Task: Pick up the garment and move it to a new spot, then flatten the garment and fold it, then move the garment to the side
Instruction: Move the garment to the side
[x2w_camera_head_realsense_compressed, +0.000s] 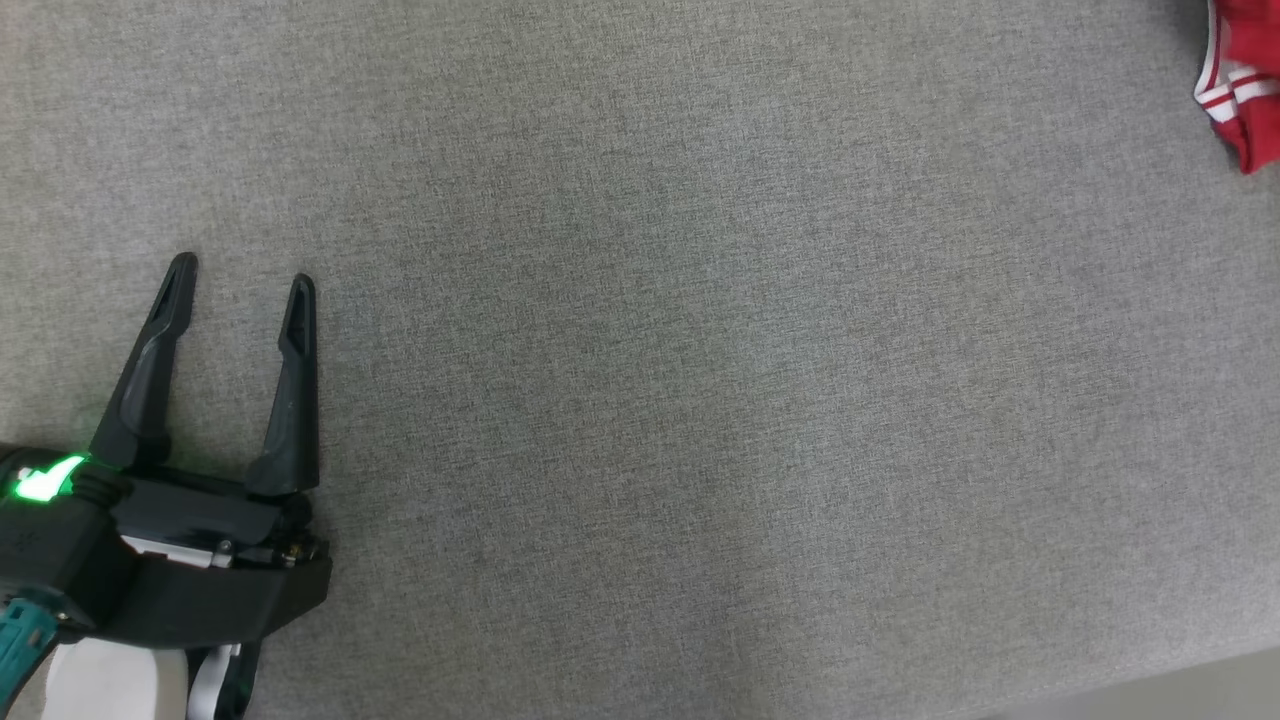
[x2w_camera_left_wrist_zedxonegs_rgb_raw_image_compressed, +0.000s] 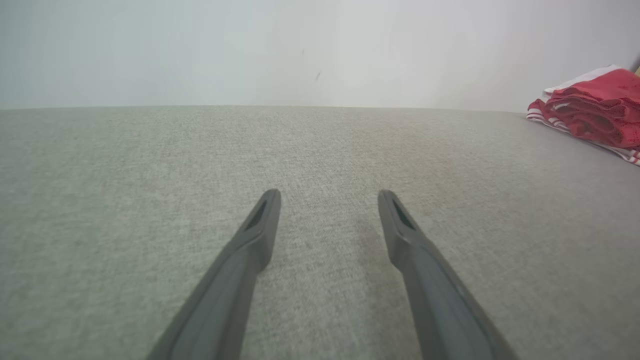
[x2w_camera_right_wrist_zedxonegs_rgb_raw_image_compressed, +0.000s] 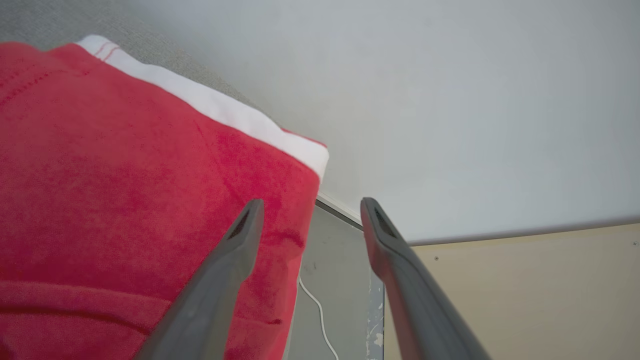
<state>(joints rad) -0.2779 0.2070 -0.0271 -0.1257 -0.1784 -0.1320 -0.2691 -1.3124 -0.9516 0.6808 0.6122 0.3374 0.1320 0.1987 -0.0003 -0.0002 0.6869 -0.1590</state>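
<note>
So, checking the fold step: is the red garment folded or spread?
Folded: the red white-trimmed fabric garment lies as a compact layered stack at the edge of the grey cloth surface.

The garment (x2w_camera_head_realsense_compressed: 1240, 90) lies at the far right corner of the surface (x2w_camera_head_realsense_compressed: 640, 400).

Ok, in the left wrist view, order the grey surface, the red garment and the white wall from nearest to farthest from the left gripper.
1. Grey surface: directly under and ahead of the left gripper.
2. Red garment: far off to the right, lying on the surface near its back edge.
3. White wall: beyond the surface's far edge.
</note>
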